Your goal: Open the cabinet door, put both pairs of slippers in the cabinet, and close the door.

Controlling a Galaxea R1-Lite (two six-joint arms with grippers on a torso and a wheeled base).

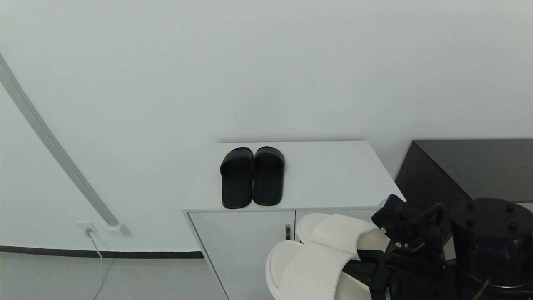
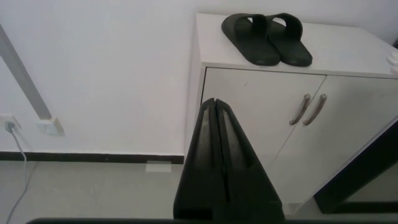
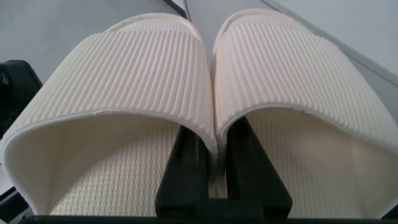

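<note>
A pair of black slippers lies side by side on top of the white cabinet. Both cabinet doors are closed, and their two metal handles meet at the middle. In front of the right door, my right gripper is shut on a pair of white ribbed slippers, pinching their inner edges together. My left gripper is shut with nothing in it, out in front of the left door and apart from it.
A dark table stands right of the cabinet. On the wall to the left are a slanted grey cable duct and a socket with a plugged cord. Bare floor lies left of the cabinet.
</note>
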